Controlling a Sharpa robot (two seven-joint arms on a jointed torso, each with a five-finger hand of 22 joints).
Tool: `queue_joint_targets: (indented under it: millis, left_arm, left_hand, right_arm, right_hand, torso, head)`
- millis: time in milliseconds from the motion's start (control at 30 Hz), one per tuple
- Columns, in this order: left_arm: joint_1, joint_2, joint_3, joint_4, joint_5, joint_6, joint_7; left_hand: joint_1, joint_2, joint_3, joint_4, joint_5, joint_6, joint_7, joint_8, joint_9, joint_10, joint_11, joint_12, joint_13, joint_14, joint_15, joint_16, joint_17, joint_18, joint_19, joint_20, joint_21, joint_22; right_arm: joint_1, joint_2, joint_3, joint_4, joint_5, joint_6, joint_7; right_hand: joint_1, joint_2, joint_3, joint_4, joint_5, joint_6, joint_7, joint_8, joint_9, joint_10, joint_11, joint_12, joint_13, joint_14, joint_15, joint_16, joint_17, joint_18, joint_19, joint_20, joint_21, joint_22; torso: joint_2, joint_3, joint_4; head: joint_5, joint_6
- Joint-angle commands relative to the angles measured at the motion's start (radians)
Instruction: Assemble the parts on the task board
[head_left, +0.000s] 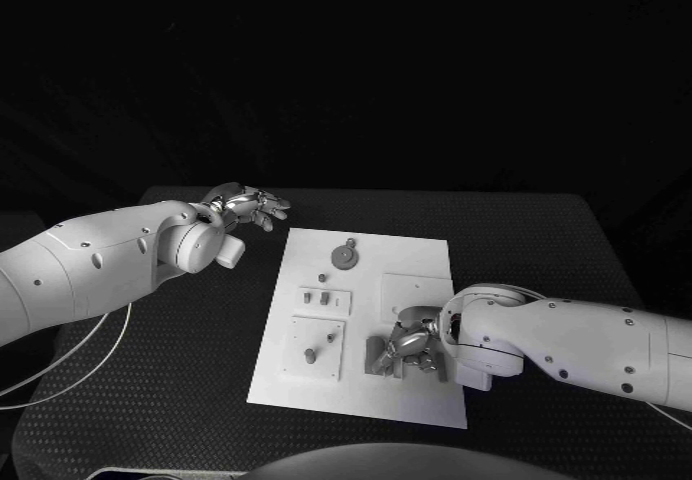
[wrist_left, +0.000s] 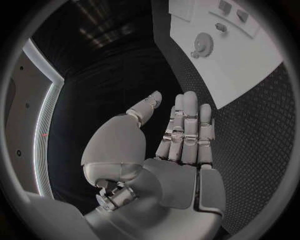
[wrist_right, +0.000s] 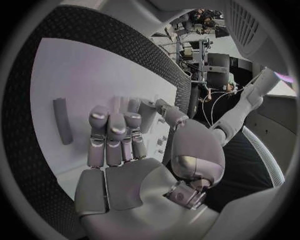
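white board (head_left: 418, 250) lies mid-surface (head_left: 577, 240) | gear (head_left: 345, 256) near board's far edge, small parts (head_left: 326, 297) at its middle | left hand (head_left: 245, 207) off board's far-left corner, fingers (wrist_left: 187, 125) straight, apart from thumb, holding nothing | right hand (head_left: 408, 345) over board's near-right part, fingers (wrist_right: 112, 135) curled, nothing held | grey bar (wrist_right: 62, 120) lies beside right hand

Black table (head_left: 534, 230) with a dimpled mat surface, dark backdrop behind (room mostly unlit); cluttered metal equipment rack (wrist_right: 209, 55) beyond table edge.
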Motion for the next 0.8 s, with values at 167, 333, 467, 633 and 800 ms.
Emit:
queue_joint_targets:
  millis: [167, 333, 467, 633, 800]
  left_arm:
    - [0.001, 0.0, 0.001, 0.003, -0.005, 0.015, 0.001]
    - [0.001, 0.0, 0.001, 0.003, -0.006, 0.015, 0.0]
    - [0.001, 0.0, 0.0, 0.003, -0.006, 0.015, 0.0]
    - [0.001, 0.0, 0.0, 0.003, -0.007, 0.015, -0.001]
    - [0.001, -0.001, 0.0, 0.003, -0.008, 0.015, -0.001]
  left_hand:
    - [-0.011, 0.0, -0.002, 0.006, -0.005, -0.002, 0.005, 0.007, -0.002, -0.01, 0.001, 0.005, 0.002, 0.0, -0.008, -0.004, 0.002, 0.003, -0.007, -0.061, 0.005, -0.002]
    - [-0.01, 0.0, -0.002, 0.006, -0.005, -0.002, 0.005, 0.007, -0.002, -0.01, 0.001, 0.005, 0.002, 0.0, -0.008, -0.005, 0.002, 0.003, -0.007, -0.061, 0.005, -0.002]
    - [-0.01, 0.0, -0.002, 0.006, -0.005, -0.002, 0.005, 0.007, -0.002, -0.01, 0.001, 0.006, 0.002, 0.0, -0.008, -0.005, 0.002, 0.003, -0.007, -0.061, 0.005, -0.002]
    - [-0.01, 0.0, -0.002, 0.006, -0.004, -0.002, 0.005, 0.007, -0.002, -0.01, 0.001, 0.006, 0.002, -0.001, -0.008, -0.005, 0.002, 0.003, -0.008, -0.061, 0.005, -0.002]
    - [-0.009, 0.0, -0.001, 0.006, -0.004, -0.002, 0.005, 0.007, -0.002, -0.01, 0.001, 0.006, 0.002, -0.001, -0.008, -0.005, 0.002, 0.003, -0.008, -0.061, 0.006, -0.002]
  right_arm:
    - [0.0, -0.001, 0.001, -0.01, 0.013, 0.018, 0.003]
    - [0.0, 0.0, 0.001, -0.007, 0.013, 0.016, 0.006]
    - [0.0, -0.001, 0.001, -0.007, 0.013, 0.008, 0.008]
    - [0.0, -0.002, 0.001, -0.005, 0.013, 0.007, 0.017]
    - [0.0, -0.004, 0.001, -0.001, 0.013, 0.017, 0.023]
  right_hand:
    - [-0.005, 0.03, 0.056, -0.021, 0.005, 0.006, 0.007, 0.005, -0.002, 0.004, 0.006, -0.001, 0.003, 0.008, 0.006, -0.005, 0.005, 0.045, 0.0, 0.011, 0.016, 0.006]
    - [-0.016, 0.017, 0.061, -0.042, 0.01, 0.007, 0.008, 0.005, -0.005, 0.005, 0.007, -0.001, 0.004, 0.01, 0.007, -0.007, 0.007, 0.045, 0.0, 0.015, 0.02, 0.007]
    - [-0.039, -0.006, 0.042, -0.049, 0.006, 0.008, 0.009, 0.005, -0.007, 0.006, 0.008, -0.001, 0.004, 0.012, 0.008, -0.008, 0.008, 0.045, 0.002, 0.017, 0.023, 0.006]
    - [-0.065, -0.052, 0.004, -0.043, 0.001, 0.007, 0.008, 0.007, -0.007, 0.006, 0.007, -0.001, 0.004, 0.013, 0.007, -0.01, 0.009, 0.045, 0.005, 0.018, 0.025, 0.003]
    - [-0.056, -0.093, -0.035, -0.05, 0.002, 0.004, 0.007, 0.009, -0.004, 0.006, 0.006, -0.001, 0.005, 0.013, 0.005, -0.011, 0.011, 0.045, 0.006, 0.013, 0.025, -0.001]
  torso:
    - [0.0, -0.0002, -0.0001]
    - [0.0, 0.0002, 0.0005]
    - [0.0, -0.0001, -0.0002]
    - [0.0, -0.0003, 0.0001]
    - [0.0, -0.0003, 0.0002]
  head:
    - [-0.003, -0.001]
    - [-0.003, 0.0]
    - [-0.003, 0.001]
    - [-0.003, 0.0]
    - [-0.003, 0.001]
